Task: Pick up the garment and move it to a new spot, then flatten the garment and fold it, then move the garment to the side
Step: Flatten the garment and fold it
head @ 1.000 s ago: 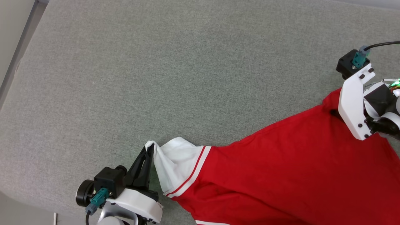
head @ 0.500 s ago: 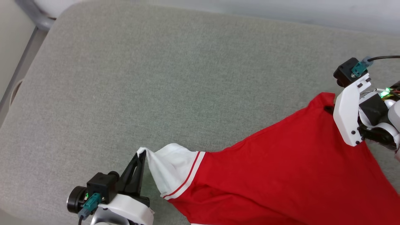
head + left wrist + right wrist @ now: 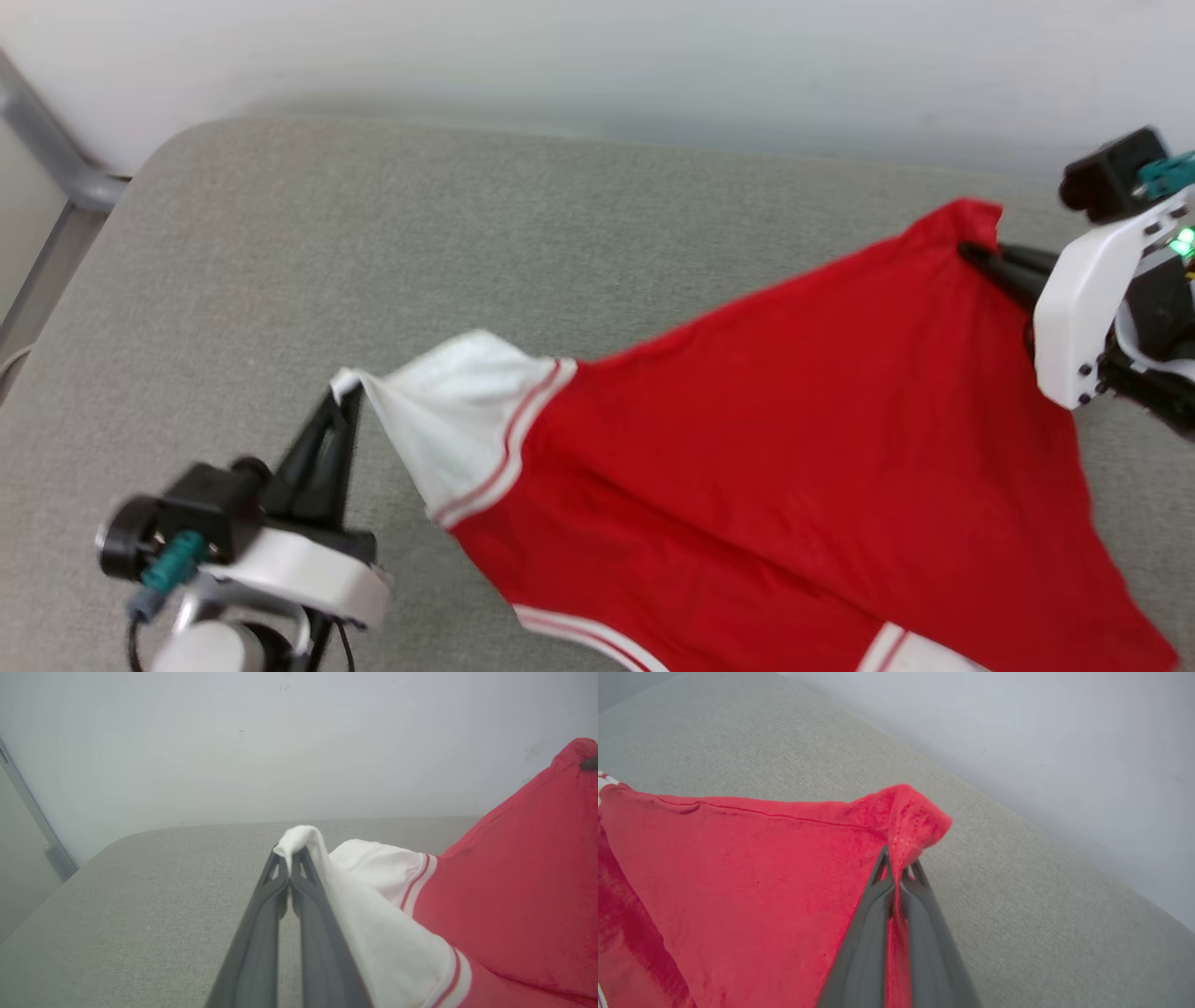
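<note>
- A grey cushion (image 3: 560, 233) is lying in front of me, and the red shirt (image 3: 747, 448) is stretching across it between my two grippers.
- My left gripper (image 3: 344, 399) is pinching the white sleeve (image 3: 448, 420); my right gripper (image 3: 969, 250) is pinching a red corner (image 3: 962, 219).
- I judge I am doing the moving step; next I should be lowering the shirt flat onto a new spot.

Soft matt cloth garment (image 3: 794, 448); coarse woven grey cushion (image 3: 373, 233); matt dark plastic fingers (image 3: 259, 933)
</note>
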Tool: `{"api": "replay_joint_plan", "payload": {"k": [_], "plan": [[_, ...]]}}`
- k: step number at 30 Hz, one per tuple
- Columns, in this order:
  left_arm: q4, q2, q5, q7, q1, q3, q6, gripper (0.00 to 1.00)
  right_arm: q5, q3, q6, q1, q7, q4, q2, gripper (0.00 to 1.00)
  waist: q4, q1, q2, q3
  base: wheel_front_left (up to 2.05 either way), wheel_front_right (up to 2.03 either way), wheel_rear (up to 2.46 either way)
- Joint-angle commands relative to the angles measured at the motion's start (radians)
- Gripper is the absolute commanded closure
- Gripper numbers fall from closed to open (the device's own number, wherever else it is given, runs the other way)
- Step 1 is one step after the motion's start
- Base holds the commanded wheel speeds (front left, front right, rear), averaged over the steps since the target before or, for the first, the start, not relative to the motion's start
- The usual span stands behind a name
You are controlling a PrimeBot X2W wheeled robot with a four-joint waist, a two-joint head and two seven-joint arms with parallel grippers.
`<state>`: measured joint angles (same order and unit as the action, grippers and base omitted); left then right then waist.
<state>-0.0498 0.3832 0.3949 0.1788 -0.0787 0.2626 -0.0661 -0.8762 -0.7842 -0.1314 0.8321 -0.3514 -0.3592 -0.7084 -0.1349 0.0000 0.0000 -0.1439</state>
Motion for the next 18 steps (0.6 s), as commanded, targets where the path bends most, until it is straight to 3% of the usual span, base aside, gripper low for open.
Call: {"api": "replay_joint_plan", "payload": {"k": [1,7,18], "plan": [[-0.017,0.013,0.006,-0.005,-0.024,-0.01,-0.003,1.0,-0.002,0.017,0.001,-0.011,0.01,0.008,-0.001,1.0,0.02,0.0,0.0,0.019,0.0,0.0,0.0],[-0.098,0.066,-0.001,-0.051,-0.148,-0.04,0.017,1.0,0.015,0.119,0.001,-0.016,0.047,0.079,-0.012,1.0,0.049,0.0,0.0,0.029,0.0,0.0,0.0],[-0.161,0.097,0.006,-0.114,-0.471,-0.054,0.072,1.0,0.085,0.35,0.001,0.009,0.073,0.186,0.018,1.0,0.083,0.0,0.0,-0.006,0.0,0.0,0.0]]}}
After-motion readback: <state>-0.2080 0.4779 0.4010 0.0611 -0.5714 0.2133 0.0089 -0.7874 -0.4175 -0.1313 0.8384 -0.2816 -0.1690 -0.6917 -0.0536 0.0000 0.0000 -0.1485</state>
